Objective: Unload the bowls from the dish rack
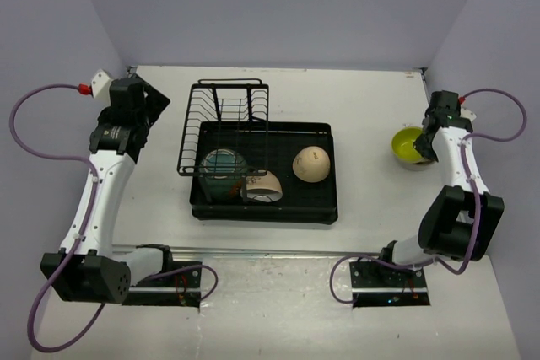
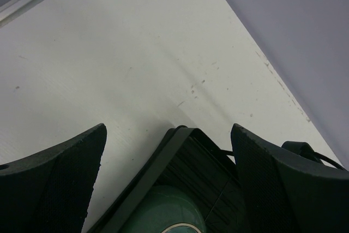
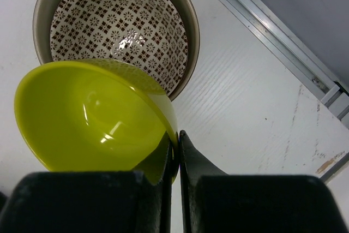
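The black dish rack [image 1: 325,200] sits mid-table with its wire holder [image 1: 226,115] at the left. In its tray lie a teal bowl [image 1: 222,166], a cream bowl with a brown band [image 1: 265,188] on its side, and a cream bowl [image 1: 310,163] upside down. My left gripper [image 1: 154,105] hovers open left of the rack. In its wrist view the rack corner [image 2: 163,162] and teal bowl [image 2: 158,211] lie between the fingers [image 2: 65,178]. My right gripper [image 3: 177,140] is shut on the rim of the yellow-green bowl [image 3: 87,118], tilted above a brown-patterned bowl [image 3: 120,20].
The yellow-green bowl [image 1: 408,144] and my right gripper [image 1: 427,142] are near the table's right wall. A metal rail [image 3: 272,36] runs along the table edge beside the patterned bowl. Purple walls enclose the back and sides.
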`<state>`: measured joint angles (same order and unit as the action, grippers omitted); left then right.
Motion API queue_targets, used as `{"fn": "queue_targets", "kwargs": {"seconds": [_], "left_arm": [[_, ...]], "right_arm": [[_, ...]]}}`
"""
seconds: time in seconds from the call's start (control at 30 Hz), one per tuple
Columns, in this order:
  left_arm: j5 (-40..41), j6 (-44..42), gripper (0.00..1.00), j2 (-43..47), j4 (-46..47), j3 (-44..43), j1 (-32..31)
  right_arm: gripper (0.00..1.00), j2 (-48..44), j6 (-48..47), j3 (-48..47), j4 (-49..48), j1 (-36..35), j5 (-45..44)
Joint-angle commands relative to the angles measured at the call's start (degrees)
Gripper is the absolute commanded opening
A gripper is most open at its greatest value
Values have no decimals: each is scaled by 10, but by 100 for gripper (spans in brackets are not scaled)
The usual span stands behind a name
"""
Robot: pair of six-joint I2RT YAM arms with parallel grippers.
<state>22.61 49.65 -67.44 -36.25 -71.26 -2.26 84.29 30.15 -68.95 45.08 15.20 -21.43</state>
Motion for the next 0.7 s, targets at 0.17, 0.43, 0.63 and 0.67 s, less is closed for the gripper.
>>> {"fn": "queue_targets", "kwargs": {"seconds": [0.17,0.43,0.63,0.67], "left_arm": [[-7,-27,95,-16,17,-33,8],[-31,6,94,-23,28,-14,12],[-27,6,94,-25,30,-15,12],[-27,5,94,-25,30,-16,12]], "right_arm": [[0,-12,10,-1,-51,40,17],[0,34,9,-24,-59,59,22],[0,69,10,-36,-61,59,31],[0,77,11,-39,-61,59,34]]}}
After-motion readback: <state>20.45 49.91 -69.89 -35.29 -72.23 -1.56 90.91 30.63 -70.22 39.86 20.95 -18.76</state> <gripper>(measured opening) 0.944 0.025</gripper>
